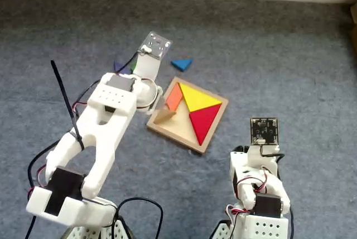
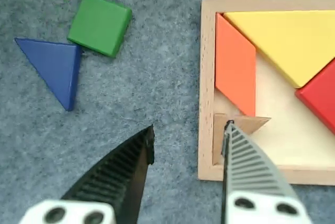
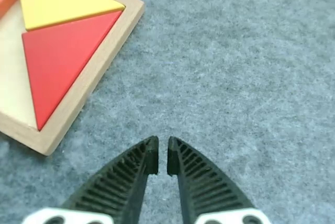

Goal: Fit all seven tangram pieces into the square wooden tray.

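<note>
The square wooden tray [image 1: 211, 135] [image 2: 207, 77] holds an orange parallelogram [image 2: 235, 72], a yellow triangle [image 1: 196, 99] [image 2: 288, 30] and a red triangle [image 1: 203, 120] [image 3: 57, 56]. A tan wooden triangle [image 2: 239, 124] [image 1: 164, 116] sits at the tray's left corner; I cannot tell whether it lies flat. My left gripper [image 2: 188, 132] is open and straddles the tray's rim, with one finger by the tan triangle and the other over the carpet. My right gripper [image 3: 159, 156] is shut on nothing, over the carpet off the tray's corner [image 3: 125, 20].
On the grey carpet left of the tray lie a green square [image 2: 99, 23] and a dark blue triangle [image 2: 52, 67] [image 1: 119, 67]. A lighter blue triangle [image 1: 181, 64] lies beyond the tray. A black cable [image 1: 64, 96] runs along the left arm.
</note>
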`<act>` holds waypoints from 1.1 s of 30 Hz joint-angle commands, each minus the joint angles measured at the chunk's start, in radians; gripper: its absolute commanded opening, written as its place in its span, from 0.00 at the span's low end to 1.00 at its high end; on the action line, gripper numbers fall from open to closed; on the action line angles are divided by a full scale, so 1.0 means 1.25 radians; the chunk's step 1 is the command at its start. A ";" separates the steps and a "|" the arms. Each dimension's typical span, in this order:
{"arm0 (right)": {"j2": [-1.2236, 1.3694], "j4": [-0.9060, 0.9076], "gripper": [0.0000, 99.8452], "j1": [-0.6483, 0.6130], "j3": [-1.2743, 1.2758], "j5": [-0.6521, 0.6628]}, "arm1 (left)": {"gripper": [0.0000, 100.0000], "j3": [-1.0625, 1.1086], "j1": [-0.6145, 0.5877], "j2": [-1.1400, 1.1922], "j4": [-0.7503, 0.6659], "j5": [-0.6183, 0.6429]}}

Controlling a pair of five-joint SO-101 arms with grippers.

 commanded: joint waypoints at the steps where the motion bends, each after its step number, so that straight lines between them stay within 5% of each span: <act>1: -0.007 -0.015 0.04 0.010 0.114 -0.001 | 0.22 0.009 -0.004 -0.037 -0.031 0.005; 21: -0.007 -0.015 0.04 0.010 0.114 -0.001 | 0.22 0.106 0.071 -0.037 -0.068 -0.065; 33: -0.007 -0.015 0.04 0.010 0.114 -0.001 | 0.14 0.087 -0.008 -0.080 -0.114 -0.058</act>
